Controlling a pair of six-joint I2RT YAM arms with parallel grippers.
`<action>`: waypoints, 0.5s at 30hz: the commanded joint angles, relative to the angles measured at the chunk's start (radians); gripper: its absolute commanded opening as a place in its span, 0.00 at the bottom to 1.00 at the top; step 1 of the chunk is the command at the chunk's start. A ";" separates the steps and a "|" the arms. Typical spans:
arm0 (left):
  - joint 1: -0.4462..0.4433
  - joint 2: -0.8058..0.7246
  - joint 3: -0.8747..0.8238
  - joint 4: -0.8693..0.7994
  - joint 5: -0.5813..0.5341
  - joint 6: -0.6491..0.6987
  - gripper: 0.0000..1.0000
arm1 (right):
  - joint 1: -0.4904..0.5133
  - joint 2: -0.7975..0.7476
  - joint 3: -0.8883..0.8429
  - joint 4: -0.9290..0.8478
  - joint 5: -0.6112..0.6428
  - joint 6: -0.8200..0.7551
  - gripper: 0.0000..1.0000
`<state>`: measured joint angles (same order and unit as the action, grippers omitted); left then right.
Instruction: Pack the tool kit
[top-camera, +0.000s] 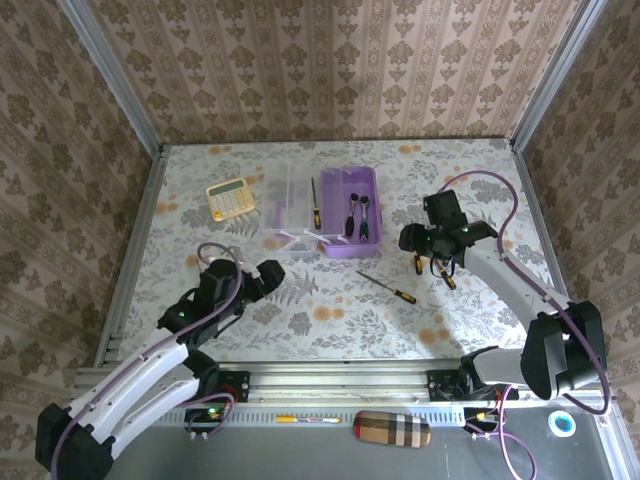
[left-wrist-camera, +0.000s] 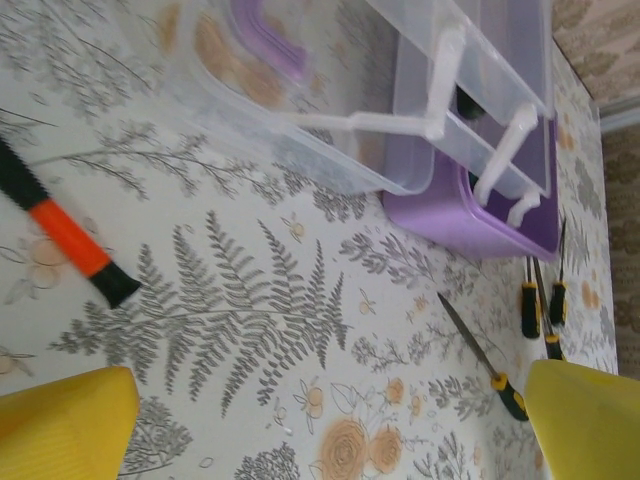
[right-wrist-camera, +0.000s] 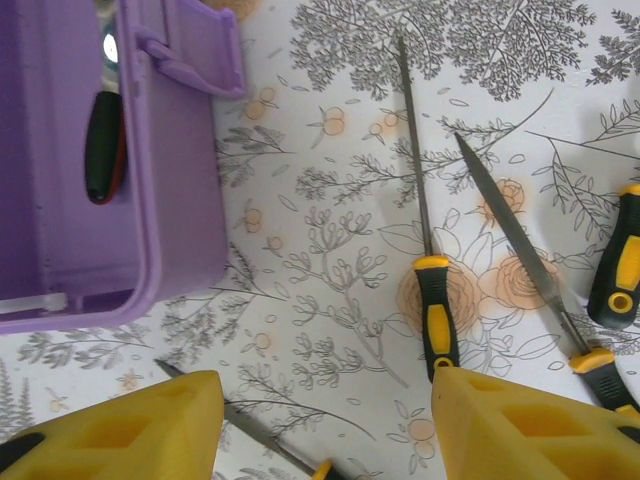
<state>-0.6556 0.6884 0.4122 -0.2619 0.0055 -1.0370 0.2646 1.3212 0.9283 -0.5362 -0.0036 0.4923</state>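
While open — purple box (top-camera: 350, 252), wrench (top-camera: 357, 213) inside

Bare table (top-camera: 330, 325) is left before the box (top-camera: 350, 252), crossed by one file (top-camera: 388, 287); beside the box, passage is blocked by the lid (top-camera: 285, 200).

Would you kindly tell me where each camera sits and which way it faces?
Top external: above and behind the bases, looking down on the table; both arms, left gripper, right gripper.
Left wrist: low on the left arm, facing the clear lid; yellow fingers.
Right wrist: on the right arm, looking down at loose tools; yellow fingers.
Shared: both wrist views show the purple box.
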 joint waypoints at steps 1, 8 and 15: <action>-0.032 0.029 -0.007 0.069 0.011 -0.005 1.00 | 0.001 0.048 0.004 -0.035 0.057 -0.017 0.55; -0.072 0.096 -0.021 0.142 0.017 -0.009 1.00 | 0.001 0.158 0.043 -0.064 0.151 -0.040 0.46; -0.120 0.210 0.026 0.182 0.025 0.002 1.00 | -0.002 0.256 0.079 -0.071 0.182 -0.060 0.45</action>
<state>-0.7597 0.8684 0.4076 -0.1200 0.0200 -1.0367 0.2646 1.5379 0.9699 -0.5804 0.1291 0.4507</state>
